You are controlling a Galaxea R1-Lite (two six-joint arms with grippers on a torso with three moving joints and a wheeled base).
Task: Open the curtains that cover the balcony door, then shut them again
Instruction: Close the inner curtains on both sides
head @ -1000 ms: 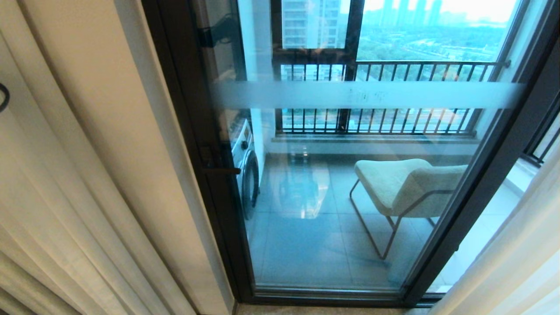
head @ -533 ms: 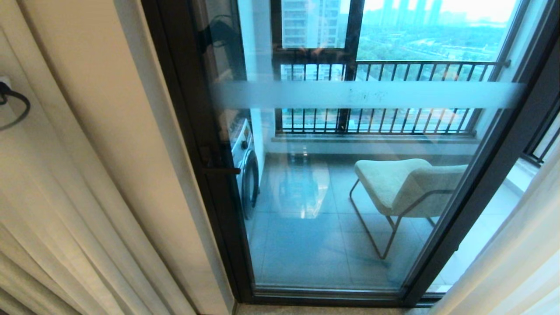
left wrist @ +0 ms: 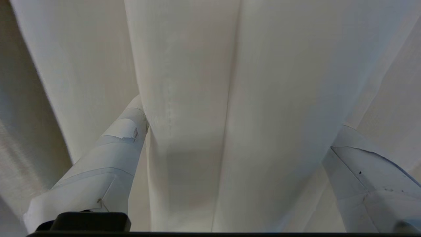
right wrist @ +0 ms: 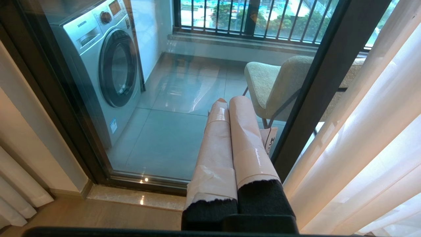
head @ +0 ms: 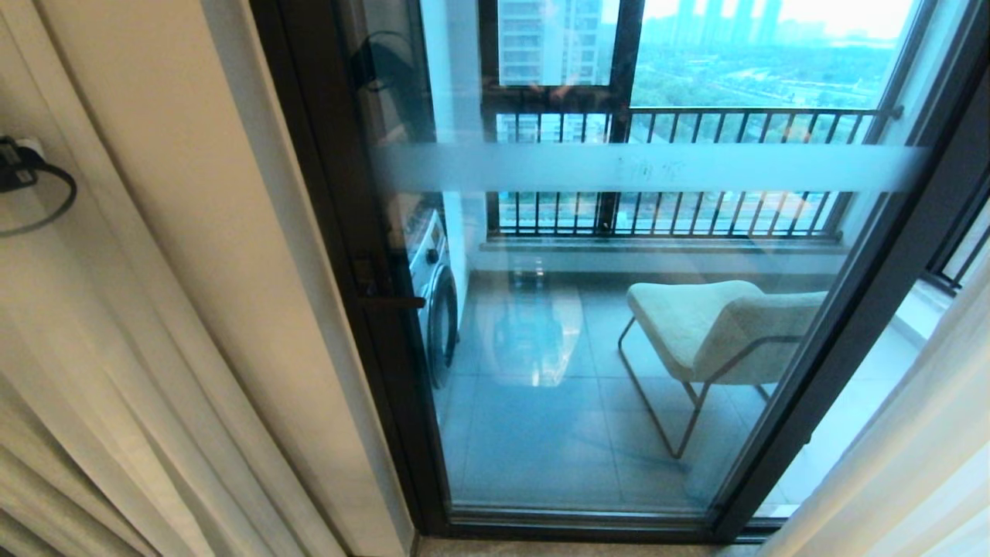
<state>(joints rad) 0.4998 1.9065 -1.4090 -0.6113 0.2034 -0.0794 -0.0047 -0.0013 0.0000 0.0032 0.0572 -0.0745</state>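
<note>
My left gripper (left wrist: pixel 236 131) stands spread wide against the curtains (left wrist: pixel 197 82), a pleated fold of pale fabric lying between its taped fingers (left wrist: pixel 111 154) but not pinched. In the head view only a dark part of that arm with a looped cable (head: pixel 31 182) shows at the far left edge, in front of the gathered beige drapes. The balcony door (head: pixel 843 325) fills the middle of that view uncovered, its dark frame and frosted band plain. Through the glass I see a washing machine (right wrist: pixel 105 62) on the left, a pale chair (head: pixel 715 329) and a barred railing (head: pixel 696 170). A sheer white curtain (right wrist: pixel 368 131) hangs at the right. My right gripper (right wrist: pixel 227 102) rests low before the door sill, its fingers pressed together on nothing.
</note>
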